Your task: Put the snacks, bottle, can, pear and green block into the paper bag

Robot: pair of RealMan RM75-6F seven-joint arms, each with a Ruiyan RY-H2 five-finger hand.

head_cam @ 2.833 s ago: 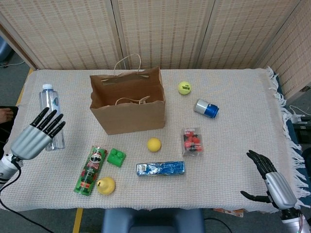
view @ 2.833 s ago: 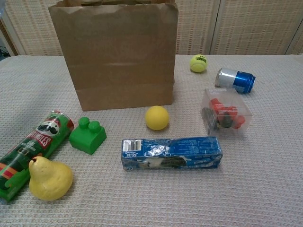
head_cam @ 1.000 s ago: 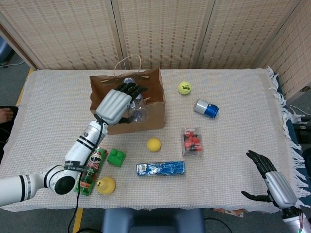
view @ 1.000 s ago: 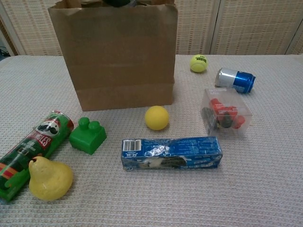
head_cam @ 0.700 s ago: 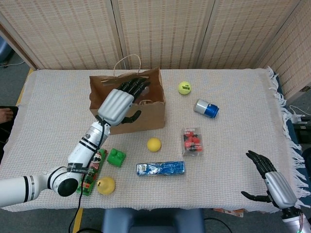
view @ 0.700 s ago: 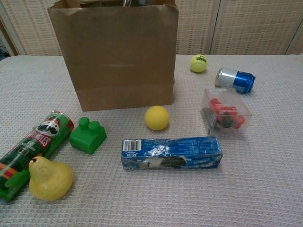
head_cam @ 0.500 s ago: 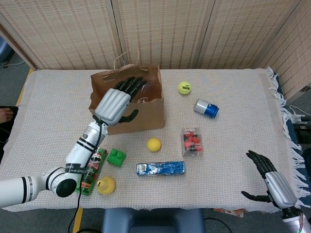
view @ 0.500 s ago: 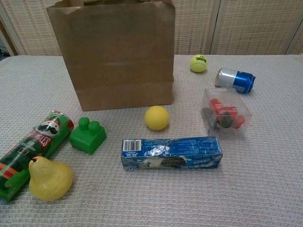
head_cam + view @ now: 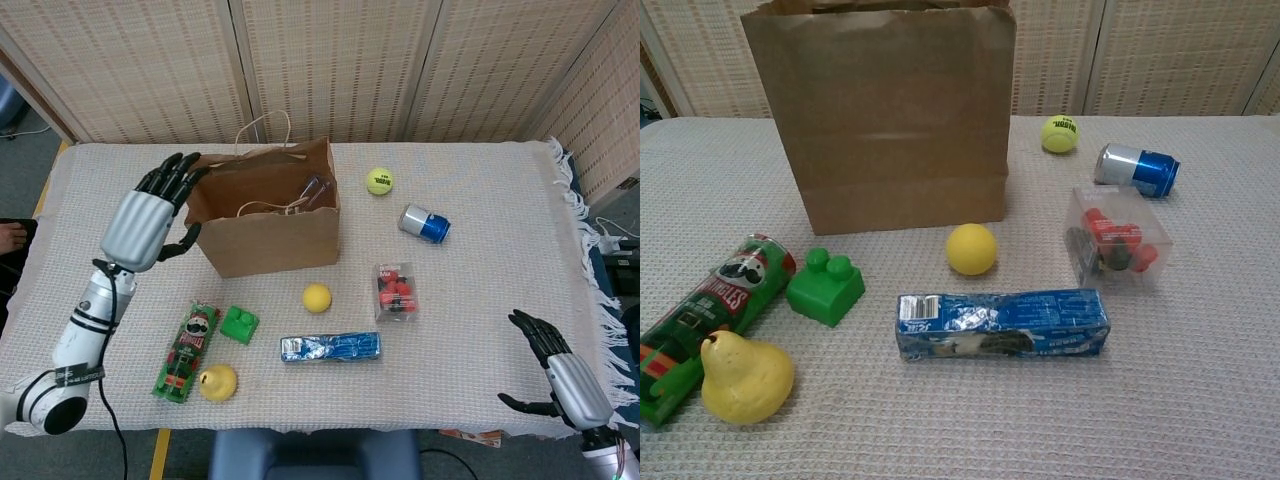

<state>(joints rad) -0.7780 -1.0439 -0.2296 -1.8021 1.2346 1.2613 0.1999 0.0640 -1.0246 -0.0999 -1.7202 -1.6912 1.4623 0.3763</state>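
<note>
The brown paper bag stands open at the table's back left, and the clear bottle lies inside it by the right wall. My left hand hovers just left of the bag, fingers spread and holding nothing. In front of the bag lie the green Pringles tube, green block, yellow pear and blue cookie pack. The clear snack box and blue can lie to the right. My right hand hovers open at the front right corner.
A tennis ball lies right of the bag and a yellow ball just in front of it. Wicker screens close off the back. The cloth's fringed edge runs down the right side.
My left hand has let go of the bottle inside the bag and drawn back out to the bag's left. The bag rocked and settled. The right hand has not moved.
</note>
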